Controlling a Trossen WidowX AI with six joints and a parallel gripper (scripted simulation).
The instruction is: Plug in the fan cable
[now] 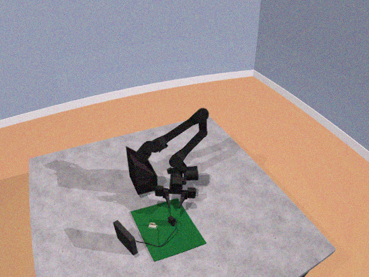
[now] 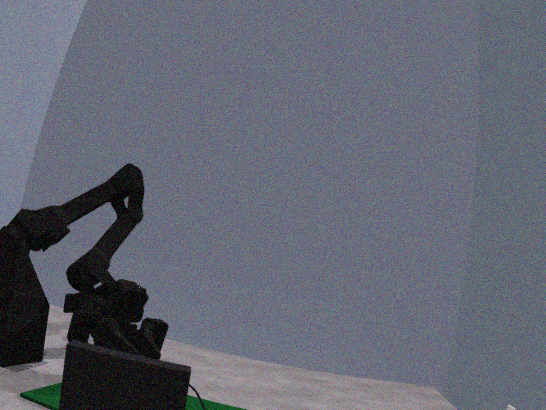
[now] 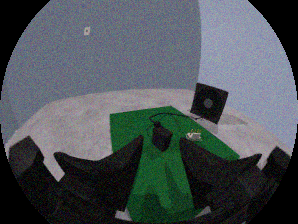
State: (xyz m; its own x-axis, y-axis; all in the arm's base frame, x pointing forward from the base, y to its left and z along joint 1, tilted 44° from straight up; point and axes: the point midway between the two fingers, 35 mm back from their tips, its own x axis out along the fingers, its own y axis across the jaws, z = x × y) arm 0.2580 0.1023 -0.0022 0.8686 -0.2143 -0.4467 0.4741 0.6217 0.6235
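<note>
The black plug (image 1: pixel 172 221) (image 3: pixel 161 138) is over the green board (image 1: pixel 190 238) (image 2: pixel 44 395) (image 3: pixel 122 122), tilted and off the header; whether it rests on the board is unclear. My gripper (image 1: pixel 175 211) (image 3: pixel 161 140) is open. The wrist view shows a gap on each side of the plug; in the top view one fingertip looks close to it. The white four-pin header (image 1: pixel 153 225) (image 3: pixel 194 136) stands bare, its pins showing. The thin black cable (image 1: pixel 161 246) (image 3: pixel 170 114) runs from the plug to the fan (image 1: pixel 124 237) (image 2: pixel 125 378) (image 3: pixel 210 102). The fan hides the fingertips in the exterior view.
The fan stands upright just beyond the board's edge, on the header's side. The cable curves low over the board between plug and fan. The arm's black base (image 1: pixel 142 173) (image 2: pixel 22 310) stands on the grey table (image 1: pixel 257 219) behind the board.
</note>
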